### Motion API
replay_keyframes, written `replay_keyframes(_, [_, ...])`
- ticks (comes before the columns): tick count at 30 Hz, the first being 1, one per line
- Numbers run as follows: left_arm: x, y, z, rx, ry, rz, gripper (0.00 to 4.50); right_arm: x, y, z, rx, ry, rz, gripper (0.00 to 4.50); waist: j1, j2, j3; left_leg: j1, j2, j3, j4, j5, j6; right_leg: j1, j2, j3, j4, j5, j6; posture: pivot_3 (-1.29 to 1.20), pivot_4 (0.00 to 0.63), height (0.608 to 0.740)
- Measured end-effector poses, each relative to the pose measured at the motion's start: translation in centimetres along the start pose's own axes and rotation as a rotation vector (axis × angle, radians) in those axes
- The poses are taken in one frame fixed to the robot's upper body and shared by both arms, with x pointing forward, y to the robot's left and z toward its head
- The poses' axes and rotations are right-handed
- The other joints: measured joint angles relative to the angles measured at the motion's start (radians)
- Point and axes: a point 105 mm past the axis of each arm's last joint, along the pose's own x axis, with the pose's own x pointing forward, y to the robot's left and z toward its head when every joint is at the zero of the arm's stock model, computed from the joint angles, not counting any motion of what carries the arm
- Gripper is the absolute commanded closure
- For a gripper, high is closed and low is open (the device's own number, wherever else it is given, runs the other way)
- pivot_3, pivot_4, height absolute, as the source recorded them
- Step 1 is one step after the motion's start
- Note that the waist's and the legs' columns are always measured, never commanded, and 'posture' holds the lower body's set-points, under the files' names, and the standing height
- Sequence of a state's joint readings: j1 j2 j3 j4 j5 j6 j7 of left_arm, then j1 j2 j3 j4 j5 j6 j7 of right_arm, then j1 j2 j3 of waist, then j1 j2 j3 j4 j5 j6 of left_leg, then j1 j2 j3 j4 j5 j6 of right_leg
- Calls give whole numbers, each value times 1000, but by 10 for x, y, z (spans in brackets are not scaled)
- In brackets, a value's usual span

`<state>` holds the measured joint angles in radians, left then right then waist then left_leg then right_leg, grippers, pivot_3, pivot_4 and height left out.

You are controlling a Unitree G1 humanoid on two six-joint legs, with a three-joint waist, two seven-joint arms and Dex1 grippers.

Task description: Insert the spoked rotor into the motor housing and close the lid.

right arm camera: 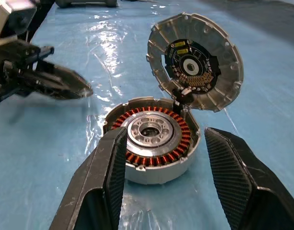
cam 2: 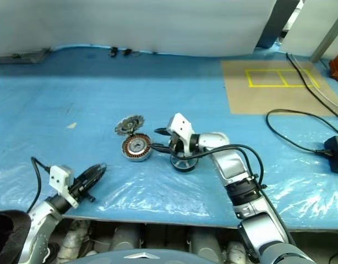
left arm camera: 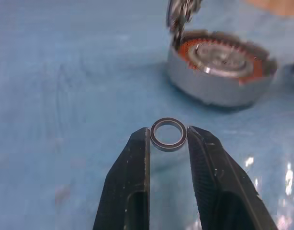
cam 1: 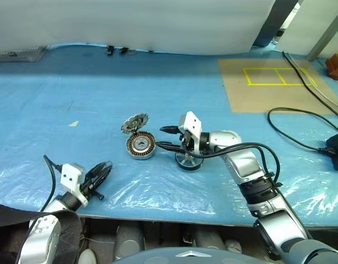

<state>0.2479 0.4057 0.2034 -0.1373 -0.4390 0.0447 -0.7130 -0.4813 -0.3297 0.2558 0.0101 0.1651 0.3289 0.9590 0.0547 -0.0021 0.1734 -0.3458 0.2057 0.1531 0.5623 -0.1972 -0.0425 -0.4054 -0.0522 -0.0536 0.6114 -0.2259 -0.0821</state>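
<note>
Narrowly parted, left hand (left arm camera: pixel 169 135) pinches a small ring (left arm camera: pixel 168 134); right hand (right arm camera: pixel 161 143) gapes, seemingly empty.

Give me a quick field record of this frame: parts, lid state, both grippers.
surface: blue plastic-covered table
motor housing: on the table, copper windings exposed, no rotor inside
lid: open, standing up at the housing's rim
spoked rotor: on the table beside the housing, under the right arm
left gripper: shut on small bearing ring
right gripper: open, fingers pointing toward the housing
</note>
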Motion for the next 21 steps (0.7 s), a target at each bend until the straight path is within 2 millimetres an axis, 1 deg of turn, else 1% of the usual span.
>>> replay_keyframes(3, [16, -3, 22, 38, -38, -73, 3729, -11, -1, -8, -2, 29, -11, 1887, -5, 0, 0, 0, 0, 0, 0, 0, 0, 0, 0, 0, 0, 0, 0, 0, 150, 740])
replay_keyframes(7, [35, -13, 33, 48, -37, -160, 3729, -19, 0, -14, 6, 61, 10, 1887, -14, 0, 0, -3, 0, 0, 0, 0, 0, 0, 0, 0, 0, 0, 0, 0, 150, 740])
replay_keyframes(11, [52, -25, 37, 69, 4, -241, 3729, -19, -2, -13, 1, 64, 6, 1887, -13, 0, 0, -3, 0, 0, 0, 0, 0, -1, 0, 0, 1, 0, 0, 0, 150, 740])
replay_keyframes(14, [64, -29, 40, 90, 22, -268, 3729, -18, -5, -10, -8, 59, 1, 1887, -11, 0, 0, -3, 0, 0, 1, 0, 0, -1, 0, 0, 1, 0, 0, 0, 150, 740])
replay_keyframes(19, [71, -24, 31, 89, 77, -245, 3729, -19, -7, -10, 30, 57, -15, 1887, -12, 0, 0, -4, 0, 0, 1, 1, -1, -1, 0, 0, 1, 0, 0, 0, 150, 740])
replay_keyframes(21, [74, -25, 29, 87, 96, -244, 3729, -20, -7, -11, 41, 61, -18, 1887, -10, 0, 0, -4, 0, 0, 1, 2, -3, -1, 0, 0, 1, 0, 0, 0, 150, 740])
